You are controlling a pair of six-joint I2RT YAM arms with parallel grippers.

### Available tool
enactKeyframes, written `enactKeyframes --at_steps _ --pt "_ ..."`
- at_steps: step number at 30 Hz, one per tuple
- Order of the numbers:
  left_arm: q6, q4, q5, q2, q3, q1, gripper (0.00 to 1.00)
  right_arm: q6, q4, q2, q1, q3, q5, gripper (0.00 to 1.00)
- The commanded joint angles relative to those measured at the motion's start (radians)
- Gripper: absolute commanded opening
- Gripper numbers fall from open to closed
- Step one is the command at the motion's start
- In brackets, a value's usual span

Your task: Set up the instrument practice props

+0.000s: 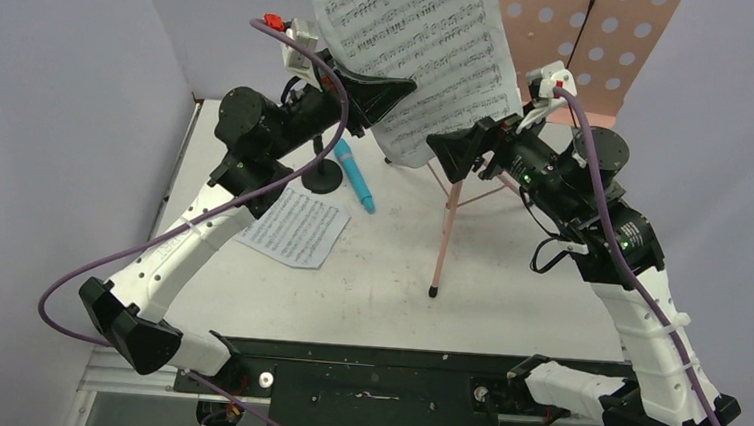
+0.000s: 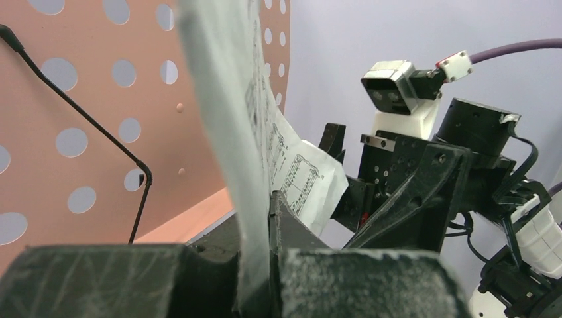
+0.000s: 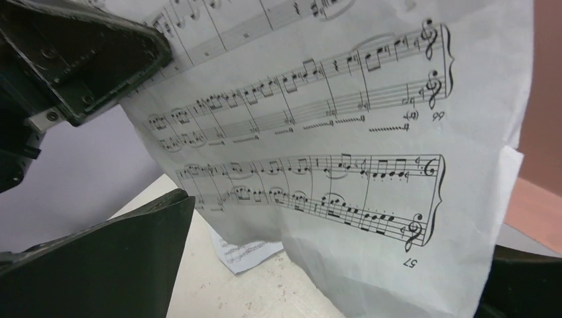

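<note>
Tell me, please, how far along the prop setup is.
Done: the pink music stand is upright. In hand: the left end effector grips one sheet-music page before it. Left: the second page and blue microphone lie on the table, beside the mic stand.

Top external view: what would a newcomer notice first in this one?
A sheet-music page held up in mid-air at centre back, pinched by the left claw, with the open right claw by its lower edge. Behind it stands the pink perforated music stand. On the table, left of centre, lie a bright blue microphone and a second page.
</note>
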Motion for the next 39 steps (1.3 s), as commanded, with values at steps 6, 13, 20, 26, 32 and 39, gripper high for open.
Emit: enactKeyframes --at_steps 6,13,20,26,32,39 --pt "0.034 0.076 -0.046 0.0 0.036 -0.005 0.0 -0.023 -0.026 0.133 -0.059 0.224 -0.2 0.98" --pt "0.223 -0.03 -0.116 -0.036 0.041 -0.053 0.0 0.178 0.168 0.14 -0.396 0.173 -0.545 0.98" --pt "0.377 -0.148 -0.18 -0.033 0.077 -0.132 0.0 0.302 0.292 0.135 -0.555 0.185 -0.62 0.96" --pt "0.375 -0.143 -0.176 -0.03 0.077 -0.129 0.0 0.314 0.307 0.132 -0.556 0.18 -0.64 0.96" --pt "0.333 -0.148 -0.172 -0.017 0.089 -0.109 0.0 0.238 0.221 0.097 -0.555 0.207 -0.555 0.96" --pt "0.29 -0.186 -0.158 0.033 0.162 -0.099 0.0 0.165 0.194 -0.019 -0.555 0.17 -0.337 0.92"
